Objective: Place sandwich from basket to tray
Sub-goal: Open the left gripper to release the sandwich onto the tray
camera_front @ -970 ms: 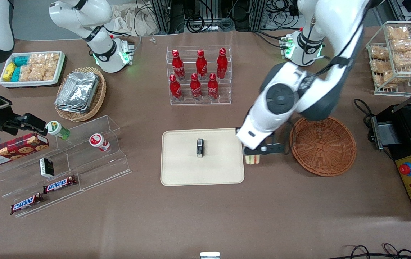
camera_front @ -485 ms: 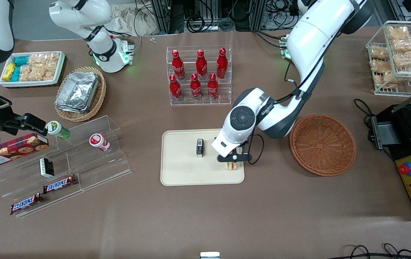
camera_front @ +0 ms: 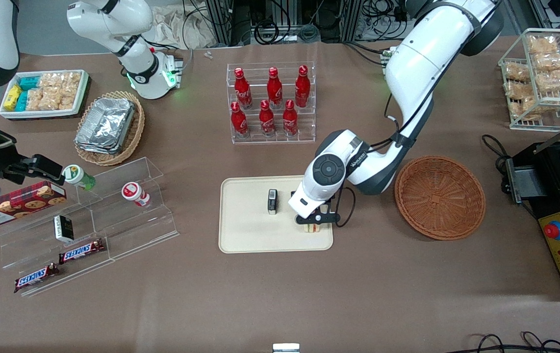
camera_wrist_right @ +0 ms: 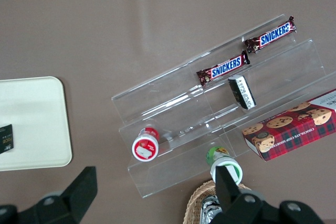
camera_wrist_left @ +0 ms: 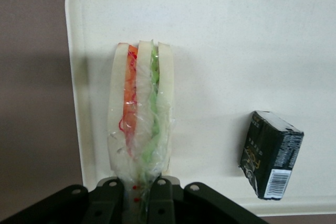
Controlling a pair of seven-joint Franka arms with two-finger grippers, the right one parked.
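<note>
Front view: the gripper was held low over the tray, at its end toward the empty basket, with the sandwich beneath it.
Left wrist view: the plastic-wrapped sandwich was pinched at one narrow end by closed-in fingers, beside a small black box.
Handling: it was judged light, soft, crushable, slippery; best gripped across the bread faces.

The working left arm reaches down from its base in a bent pose, elbow raised, forearm sloping toward the front camera. Its wrist points the tool straight down, low over the counter, with both fingers closed against the sandwich pinched between them.
</note>
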